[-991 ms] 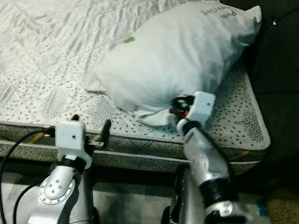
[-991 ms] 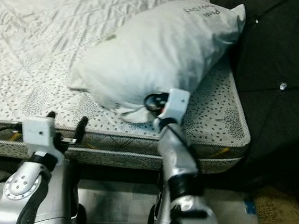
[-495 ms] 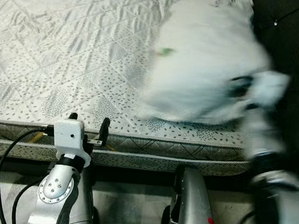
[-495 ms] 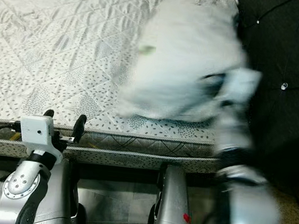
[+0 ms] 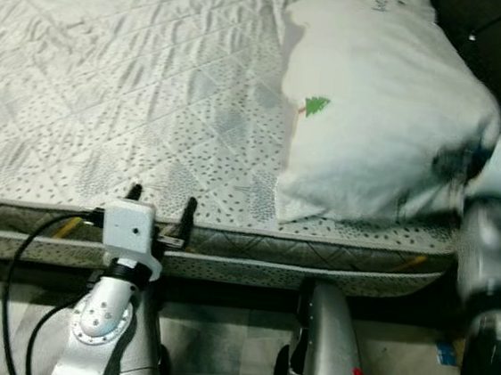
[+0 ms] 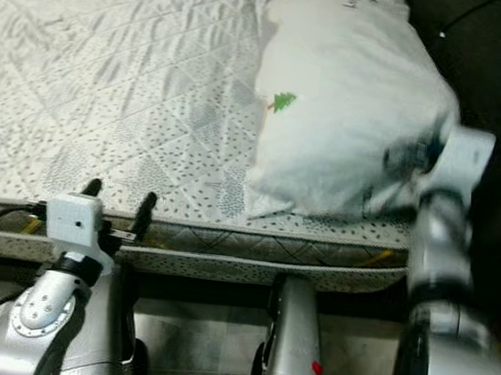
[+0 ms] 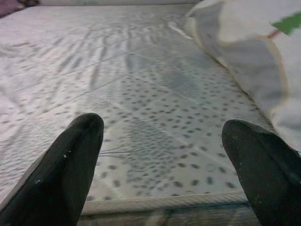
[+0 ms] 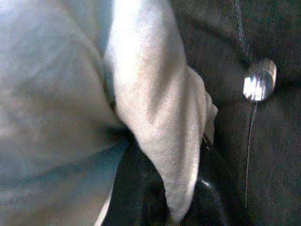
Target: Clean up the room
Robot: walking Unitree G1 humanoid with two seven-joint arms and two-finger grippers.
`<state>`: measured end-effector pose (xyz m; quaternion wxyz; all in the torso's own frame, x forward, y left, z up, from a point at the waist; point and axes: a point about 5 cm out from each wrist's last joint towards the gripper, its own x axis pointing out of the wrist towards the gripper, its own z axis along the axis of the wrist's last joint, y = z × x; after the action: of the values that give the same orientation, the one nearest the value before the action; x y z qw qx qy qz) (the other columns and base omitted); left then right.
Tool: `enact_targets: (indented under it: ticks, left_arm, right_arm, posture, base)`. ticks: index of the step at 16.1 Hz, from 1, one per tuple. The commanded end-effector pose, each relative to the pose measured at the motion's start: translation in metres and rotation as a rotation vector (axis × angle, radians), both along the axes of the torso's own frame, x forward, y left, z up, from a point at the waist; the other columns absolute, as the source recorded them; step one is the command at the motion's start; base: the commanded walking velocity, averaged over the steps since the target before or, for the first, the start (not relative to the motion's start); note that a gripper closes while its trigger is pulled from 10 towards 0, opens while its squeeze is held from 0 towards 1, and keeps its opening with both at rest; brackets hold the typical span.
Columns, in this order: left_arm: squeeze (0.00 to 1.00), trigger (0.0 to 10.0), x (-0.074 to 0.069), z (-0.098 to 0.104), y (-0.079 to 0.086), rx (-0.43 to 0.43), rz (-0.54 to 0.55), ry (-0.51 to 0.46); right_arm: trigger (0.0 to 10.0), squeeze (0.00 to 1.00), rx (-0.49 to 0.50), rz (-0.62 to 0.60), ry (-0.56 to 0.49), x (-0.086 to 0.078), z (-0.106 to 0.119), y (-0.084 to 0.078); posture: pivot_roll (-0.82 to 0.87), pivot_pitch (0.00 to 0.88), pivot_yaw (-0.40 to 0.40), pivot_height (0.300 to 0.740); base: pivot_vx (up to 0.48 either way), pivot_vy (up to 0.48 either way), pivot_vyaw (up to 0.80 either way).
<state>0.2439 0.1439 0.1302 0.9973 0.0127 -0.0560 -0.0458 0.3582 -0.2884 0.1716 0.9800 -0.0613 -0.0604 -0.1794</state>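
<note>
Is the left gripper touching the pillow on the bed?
No. The left gripper hangs open at the near edge of the mattress, apart from the pillow, with bare mattress between its two fingers.

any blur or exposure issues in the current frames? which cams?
Both eye views: right gripper and its forearm smear with motion blur at the pillow; mattress and left gripper stay sharp. Left wrist view: fingers slightly soft up close, mattress evenly lit. Right wrist view: soft all over, the pillow fabric's bright fold nearly blown out, glare on a headboard stud.
</note>
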Motion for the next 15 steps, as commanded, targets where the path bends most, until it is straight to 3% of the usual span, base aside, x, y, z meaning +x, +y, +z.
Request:
enact_targets:
  ticks: [1, 3, 6, 8, 10, 12, 13, 14, 15]
  left_arm:
    - [0.0, 10.0, -0.002, 0.0, 0.0, 0.007, -0.013, 0.006]
    - [0.0, 10.0, -0.003, -0.001, 0.0, 0.011, -0.024, 0.011]
    - [0.0, 10.0, 0.0, 0.001, -0.002, 0.015, -0.031, 0.008]
    - [0.0, 10.0, 0.0, 0.002, -0.001, 0.017, -0.03, 0.006]
    - [0.0, 10.0, 0.0, 0.002, 0.002, 0.019, -0.015, 0.007]
    - [0.0, 10.0, 0.0, 0.002, 0.001, 0.016, -0.012, 0.007]
    - [0.0, 10.0, 0.001, 0.002, 0.001, 0.014, -0.009, 0.005]
    - [0.0, 10.0, 0.001, 0.003, 0.002, 0.015, -0.004, 0.001]
    - [0.0, 10.0, 0.002, 0.003, 0.004, 0.017, 0.003, -0.002]
  right_arm:
    - [0.0, 0.0, -0.009, 0.027, -0.11, -0.009, 0.01, 0.01]
    - [0.0, 0.0, -0.018, 0.111, -0.106, -0.027, -0.006, 0.04]
    - [0.0, 0.0, 0.061, 0.288, -0.051, -0.057, -0.037, 0.101]
    - [0.0, 0.0, 0.086, 0.396, -0.029, -0.066, -0.04, 0.129]
    - [0.0, 0.0, 0.101, 0.429, -0.003, -0.063, -0.038, 0.135]
    - [0.0, 0.0, 0.087, 0.454, 0.005, -0.042, -0.031, 0.129]
    - [0.0, 0.0, 0.094, 0.408, 0.008, -0.024, -0.021, 0.114]
    - [0.0, 0.0, 0.214, 0.284, -0.009, -0.004, -0.005, 0.086]
    - [0.0, 0.0, 0.204, 0.234, -0.035, 0.005, 0.01, 0.068]
  posture:
    - [-0.01, 0.156, -0.012, 0.491]
    - [-0.01, 0.162, -0.003, 0.491]
    - [-0.01, 0.166, 0.004, 0.491]
    - [0.0, 0.165, 0.002, 0.491]
    - [0.0, 0.164, -0.003, 0.491]
    - [0.01, 0.16, -0.006, 0.491]
    - [0.01, 0.158, -0.007, 0.491]
    - [0.01, 0.153, -0.013, 0.491]
    - [0.01, 0.151, -0.015, 0.491]
  base:
    - [0.0, 0.0, 0.0]
    - [0.0, 0.0, 0.0]
    - [0.0, 0.0, 0.0]
    - [0.0, 0.0, 0.0]
    - [0.0, 0.0, 0.0]
    - [0.0, 0.0, 0.0]
    - [0.0, 0.0, 0.0]
    - [0.0, 0.0, 0.0]
    - [0.0, 0.0, 0.0]
